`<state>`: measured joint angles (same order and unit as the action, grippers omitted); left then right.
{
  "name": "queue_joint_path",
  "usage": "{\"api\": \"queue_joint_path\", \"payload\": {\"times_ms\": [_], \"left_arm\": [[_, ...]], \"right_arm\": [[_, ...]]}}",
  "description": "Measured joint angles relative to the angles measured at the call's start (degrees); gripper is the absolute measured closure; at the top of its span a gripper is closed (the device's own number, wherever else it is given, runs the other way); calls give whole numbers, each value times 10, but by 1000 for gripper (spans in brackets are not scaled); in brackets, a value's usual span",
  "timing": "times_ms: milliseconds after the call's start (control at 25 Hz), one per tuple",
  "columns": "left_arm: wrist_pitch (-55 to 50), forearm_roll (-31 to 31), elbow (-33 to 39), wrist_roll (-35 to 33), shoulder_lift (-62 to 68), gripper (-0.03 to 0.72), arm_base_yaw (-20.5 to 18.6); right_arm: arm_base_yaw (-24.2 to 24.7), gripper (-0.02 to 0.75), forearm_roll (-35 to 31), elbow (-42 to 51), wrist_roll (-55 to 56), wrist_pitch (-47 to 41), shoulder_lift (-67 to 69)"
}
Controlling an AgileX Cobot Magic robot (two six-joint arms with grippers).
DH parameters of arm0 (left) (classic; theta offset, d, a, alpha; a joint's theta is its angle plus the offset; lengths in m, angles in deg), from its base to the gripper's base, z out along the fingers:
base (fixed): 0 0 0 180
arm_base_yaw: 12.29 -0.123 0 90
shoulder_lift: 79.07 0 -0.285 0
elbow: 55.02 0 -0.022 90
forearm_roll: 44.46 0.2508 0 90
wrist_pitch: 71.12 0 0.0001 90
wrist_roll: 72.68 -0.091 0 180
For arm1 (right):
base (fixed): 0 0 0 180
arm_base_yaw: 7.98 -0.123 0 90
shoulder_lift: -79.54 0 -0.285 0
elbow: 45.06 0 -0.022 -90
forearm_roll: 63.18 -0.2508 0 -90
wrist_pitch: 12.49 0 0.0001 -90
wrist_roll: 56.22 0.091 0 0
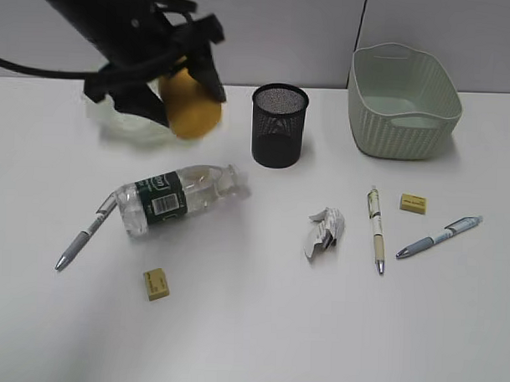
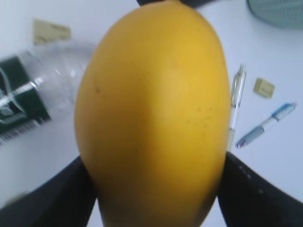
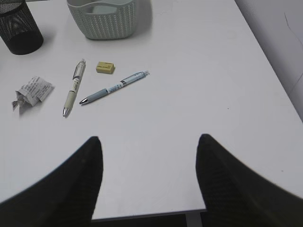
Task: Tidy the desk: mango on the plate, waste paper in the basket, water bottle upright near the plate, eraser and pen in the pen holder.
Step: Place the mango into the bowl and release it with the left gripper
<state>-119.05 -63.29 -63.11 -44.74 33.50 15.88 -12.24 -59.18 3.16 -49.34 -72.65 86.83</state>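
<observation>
A plain grey wall fills the top of the frame, and a thin dark vertical line, cable or seam, crosses it right of centre.

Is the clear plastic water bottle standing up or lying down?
Lying down: the clear plastic water bottle rests on its side on the white desk, cap end pointing right.

The mango is plain yellow with a few dark specks. The bottle is clear with a dark green label and a white barcode patch. The holder is black mesh. The far-right basket is pale green, woven-patterned. Both erasers are pale yellow. The desk is white.
</observation>
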Motion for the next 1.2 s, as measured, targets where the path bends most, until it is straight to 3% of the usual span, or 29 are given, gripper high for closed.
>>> {"api": "queue_joint_path", "payload": {"times_ms": [280, 480, 840, 1200], "left_arm": [[51, 3, -53, -54, 3, 126, -120], [104, 2, -77, -78, 47, 126, -177], [197, -6, -132, -103, 168, 126, -190], [193, -31, -252, -113, 295, 126, -178]], "right_arm": [[0, 243, 0, 0, 0, 0, 0], [0, 243, 0, 0, 0, 0, 0], [0, 243, 0, 0, 0, 0, 0], [0, 243, 0, 0, 0, 0, 0]]}}
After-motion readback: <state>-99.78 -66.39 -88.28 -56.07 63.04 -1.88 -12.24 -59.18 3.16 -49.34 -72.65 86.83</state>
